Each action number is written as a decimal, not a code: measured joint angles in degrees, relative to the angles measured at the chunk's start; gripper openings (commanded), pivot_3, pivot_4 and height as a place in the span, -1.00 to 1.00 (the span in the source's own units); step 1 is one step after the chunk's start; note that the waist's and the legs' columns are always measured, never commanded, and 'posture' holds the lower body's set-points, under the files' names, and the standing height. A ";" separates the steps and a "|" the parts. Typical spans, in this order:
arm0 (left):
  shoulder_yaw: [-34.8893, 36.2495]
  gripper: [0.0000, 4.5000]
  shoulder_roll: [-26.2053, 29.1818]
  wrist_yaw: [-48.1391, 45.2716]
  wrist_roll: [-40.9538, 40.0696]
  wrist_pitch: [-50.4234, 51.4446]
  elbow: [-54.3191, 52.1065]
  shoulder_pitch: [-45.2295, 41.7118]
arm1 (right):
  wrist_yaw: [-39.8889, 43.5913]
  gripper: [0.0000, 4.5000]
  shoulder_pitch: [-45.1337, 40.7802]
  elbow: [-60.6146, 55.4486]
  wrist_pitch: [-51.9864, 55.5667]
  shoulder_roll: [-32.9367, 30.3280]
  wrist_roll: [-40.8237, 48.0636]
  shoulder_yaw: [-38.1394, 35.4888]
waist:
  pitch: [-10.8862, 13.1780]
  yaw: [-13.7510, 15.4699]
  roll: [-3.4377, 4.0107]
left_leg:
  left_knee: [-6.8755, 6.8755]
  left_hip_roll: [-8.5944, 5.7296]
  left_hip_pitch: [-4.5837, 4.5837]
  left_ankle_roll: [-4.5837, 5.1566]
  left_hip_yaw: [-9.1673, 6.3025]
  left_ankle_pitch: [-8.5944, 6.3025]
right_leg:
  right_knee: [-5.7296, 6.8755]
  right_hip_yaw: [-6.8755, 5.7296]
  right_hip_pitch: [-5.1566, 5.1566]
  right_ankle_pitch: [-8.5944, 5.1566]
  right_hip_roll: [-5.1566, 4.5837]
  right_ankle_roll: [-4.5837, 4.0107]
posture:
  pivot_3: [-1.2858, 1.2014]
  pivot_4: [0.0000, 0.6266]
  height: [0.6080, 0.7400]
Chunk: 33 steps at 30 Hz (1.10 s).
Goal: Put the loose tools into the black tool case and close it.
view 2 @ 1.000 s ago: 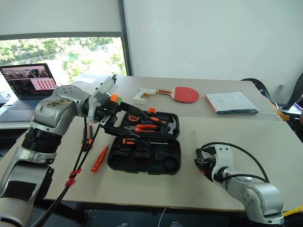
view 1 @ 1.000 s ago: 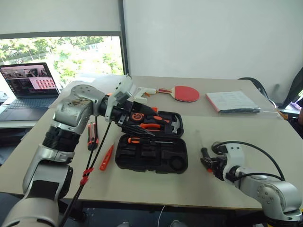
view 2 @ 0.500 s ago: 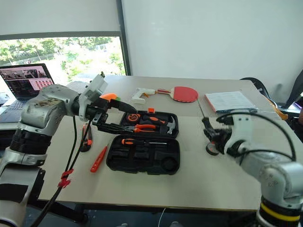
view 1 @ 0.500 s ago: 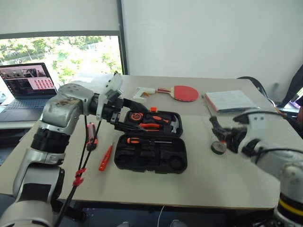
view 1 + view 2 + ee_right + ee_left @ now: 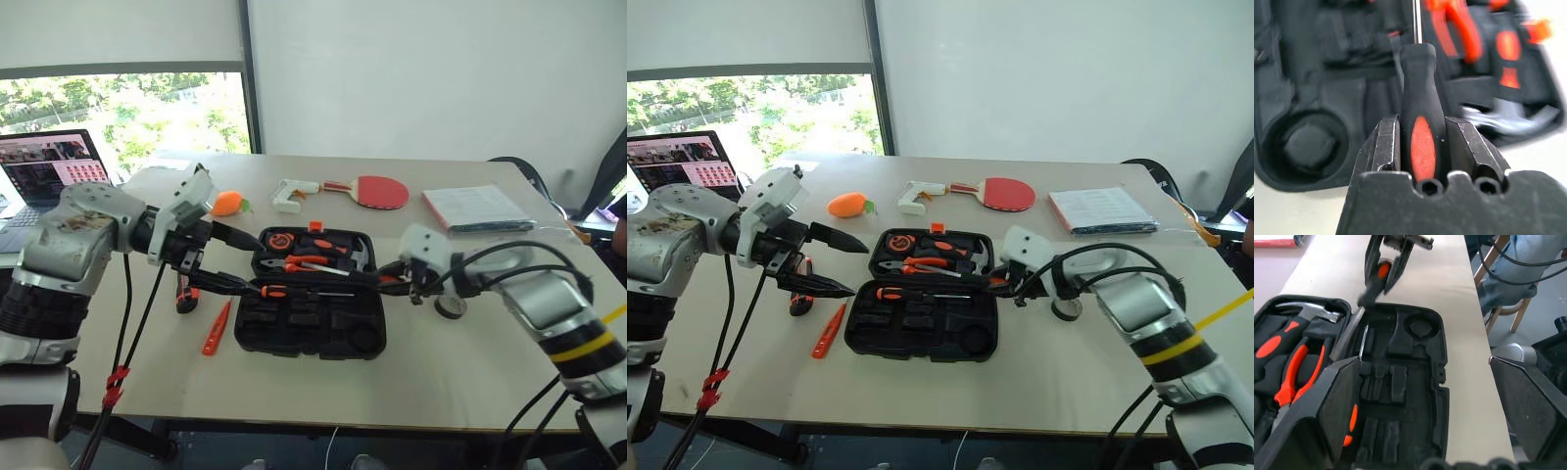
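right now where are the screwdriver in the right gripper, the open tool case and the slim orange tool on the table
screwdriver (image 5: pixel 1422 147): right wrist view, on the orange inlay of its handle.
tool case (image 5: pixel 988 319): right eye view, on the right rim of its near half.
slim orange tool (image 5: pixel 829 330): right eye view, on the middle of its body.

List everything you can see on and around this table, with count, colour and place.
tool case: one, black, open, table centre
stowed tools: several, black-and-orange, inside the case
screwdriver: one, black-and-orange, held over the case
black-and-orange tool: one, on the table left of the case
slim tool: one, orange-red, left of the case
disc: one, dark, right of the case
orange object: one, far left
glue gun: one, white, far side
paddle: one, red, beside the glue gun
papers: one stack, white, far right
laptop: one, open, side desk
left gripper: open, left of the case
right gripper: shut on the screwdriver
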 measured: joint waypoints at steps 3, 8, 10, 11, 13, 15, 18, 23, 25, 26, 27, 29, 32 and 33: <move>0.23 1.00 0.08 0.84 0.01 0.04 -0.59 0.07 | 2.54 -0.54 -0.41 4.01 -3.80 3.36 -2.84 1.08 | 0.02 -0.04 -0.01 | 0.02 -0.01 0.00 0.00 -0.03 0.00 | 0.04 0.01 -0.01 0.00 -0.03 0.00 | 0.03 -0.52 1.00; 0.32 1.00 0.08 1.84 0.02 0.10 -0.63 0.07 | 2.66 -0.54 -0.58 6.96 -4.30 7.22 -6.62 1.23 | 0.02 -0.06 0.00 | 0.02 -0.01 0.03 -0.01 -0.26 0.01 | 0.10 0.00 -0.01 0.01 -0.02 -0.01 | 0.03 -0.52 1.00; 0.33 1.00 0.08 2.05 0.01 0.17 -0.75 0.07 | 2.36 -0.54 -0.58 7.46 -4.25 8.39 -7.60 1.24 | 0.02 -0.09 0.01 | 0.03 -0.02 0.03 -0.01 -0.30 0.01 | 0.11 0.01 -0.02 0.01 -0.02 -0.02 | 0.03 -0.52 1.00; 0.33 1.00 0.08 2.13 -0.01 0.20 -0.87 0.07 | 2.33 -0.54 -0.58 7.59 -4.25 8.88 -8.35 1.19 | 0.02 -0.11 0.01 | 0.02 -0.02 0.03 -0.01 -0.33 0.01 | 0.11 0.00 -0.02 0.01 -0.02 -0.02 | 0.03 -0.52 1.00; 0.33 1.00 0.08 2.18 -0.01 0.21 -0.91 0.07 | 2.38 -0.54 -0.58 7.68 -4.19 9.06 -8.76 1.03 | 0.03 -0.08 0.01 | 0.02 -0.02 0.03 -0.01 -0.34 0.01 | 0.11 0.00 -0.02 0.01 -0.02 -0.02 | 0.03 -0.52 1.00; 0.32 1.00 0.06 2.22 -0.01 0.19 -0.90 0.07 | 2.48 -0.54 -0.58 7.86 -3.96 9.44 -9.20 0.80 | 0.03 -0.09 0.01 | 0.02 -0.02 0.03 -0.01 -0.35 0.01 | 0.11 0.01 -0.02 0.01 -0.02 -0.02 | 0.03 -0.52 1.00; 0.32 1.00 -0.11 2.31 0.00 0.12 -0.89 0.06 | 2.75 0.02 -0.58 7.95 -3.66 9.63 -9.62 0.32 | 0.03 -0.09 0.02 | 0.02 -0.02 0.04 -0.01 -0.34 0.01 | 0.11 0.00 -0.01 0.01 -0.02 -0.02 | 0.03 -0.52 1.00; 0.32 1.00 -0.32 2.53 0.00 0.01 -0.81 0.04 | 4.98 0.77 -0.27 3.91 -0.87 8.77 -9.15 -0.60 | 0.03 -0.09 0.02 | 0.02 -0.02 0.04 -0.01 -0.37 0.01 | 0.12 0.00 -0.01 0.01 -0.01 -0.02 | 0.03 -0.52 1.00; 0.32 1.00 -0.36 2.50 0.02 -0.04 -0.57 -0.05 | 5.44 0.77 -0.29 1.46 1.88 8.77 -8.03 -1.57 | 0.04 -0.09 0.03 | 0.02 -0.02 0.04 -0.01 -0.37 0.01 | 0.13 0.00 -0.01 0.02 -0.01 -0.02 | 0.03 -0.52 1.00; 0.32 1.00 -0.37 2.50 0.03 -0.05 -0.44 -0.09 | 5.46 0.77 -0.39 0.74 3.13 8.77 -7.43 -2.25 | 0.04 -0.10 0.03 | 0.03 -0.02 0.04 -0.01 -0.38 0.01 | 0.14 0.00 -0.01 0.02 -0.01 -0.02 | 0.03 -0.52 1.00; 0.32 1.00 -0.38 2.50 0.04 -0.07 -0.39 -0.11 | 5.36 0.77 -0.64 -0.30 4.95 8.78 -6.47 -3.41 | 0.04 -0.10 0.03 | 0.03 -0.02 0.05 -0.01 -0.38 0.01 | 0.15 0.00 -0.01 0.02 -0.01 -0.03 | 0.03 -0.52 1.00; 0.32 1.00 -0.43 2.52 0.04 -0.09 -0.28 -0.11 | 5.15 0.51 -1.21 -1.13 6.85 8.95 -5.84 -4.63 | 0.04 -0.09 0.03 | 0.03 -0.02 0.06 -0.02 -0.38 0.01 | 0.15 0.00 -0.01 0.02 -0.01 -0.03 | 0.03 -0.52 1.00; 0.32 1.00 -0.84 2.62 0.07 -0.14 -0.20 -0.11 | 4.04 0.08 -1.42 -1.10 8.61 10.43 -5.52 -5.18 | 0.04 -0.11 0.03 | 0.02 -0.02 0.06 -0.02 -0.36 0.01 | 0.15 0.00 -0.01 0.02 -0.01 -0.03 | 0.03 -0.52 1.00; 0.32 1.00 -1.10 2.65 0.07 -0.17 -0.20 -0.12 | 3.66 -0.03 -1.42 -1.01 8.73 11.16 -5.54 -5.14 | 0.04 -0.12 0.03 | 0.02 -0.02 0.06 -0.02 -0.35 0.01 | 0.15 0.00 -0.01 0.02 -0.01 -0.03 | 0.03 -0.52 1.00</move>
